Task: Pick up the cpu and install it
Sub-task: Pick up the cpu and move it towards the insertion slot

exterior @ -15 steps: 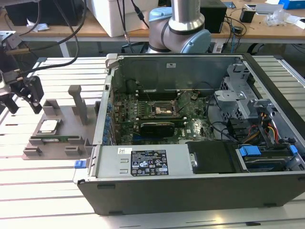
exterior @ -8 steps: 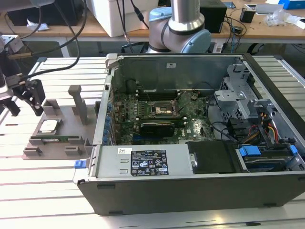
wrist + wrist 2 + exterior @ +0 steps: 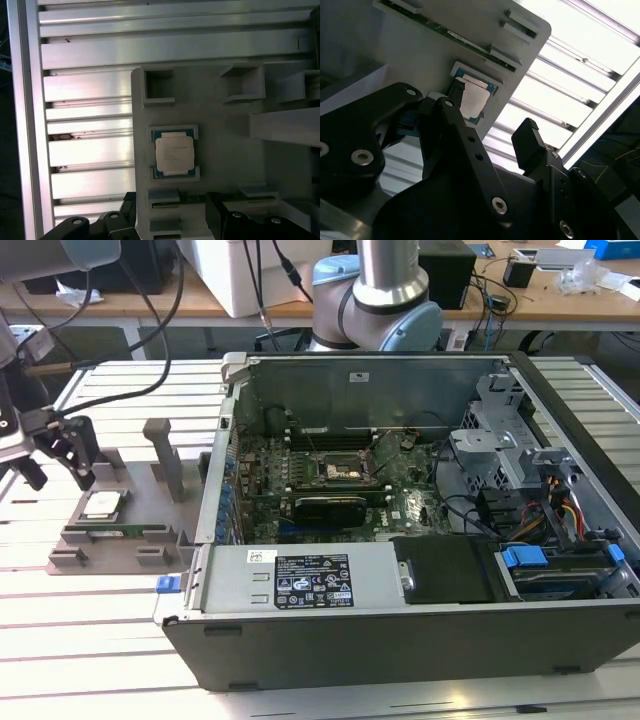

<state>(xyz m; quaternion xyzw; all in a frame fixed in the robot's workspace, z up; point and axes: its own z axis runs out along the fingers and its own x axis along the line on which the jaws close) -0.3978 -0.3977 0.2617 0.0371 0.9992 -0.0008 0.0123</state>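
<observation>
The cpu (image 3: pixel 103 505) is a small silvery square chip lying flat in a pocket of the grey fixture (image 3: pixel 150 502) at the exterior view's left. My gripper (image 3: pixel 58 472) hangs just above and beside it, open, with nothing between its two black fingers (image 3: pixel 82 462). In the first wrist view the cpu (image 3: pixel 174 152) sits in its blue-edged pocket, a short way ahead of the gripper (image 3: pixel 170 204). In the second wrist view the cpu (image 3: pixel 472 100) shows past the gripper (image 3: pixel 492 122). The black socket (image 3: pixel 345 471) sits on the motherboard inside the open case.
The open computer case (image 3: pixel 400 580) fills the middle and right of the slatted table. A grey upright post (image 3: pixel 165 455) rises from the fixture near the case wall. A green memory stick (image 3: pixel 112 533) lies along the fixture's front. Benches with cables stand behind.
</observation>
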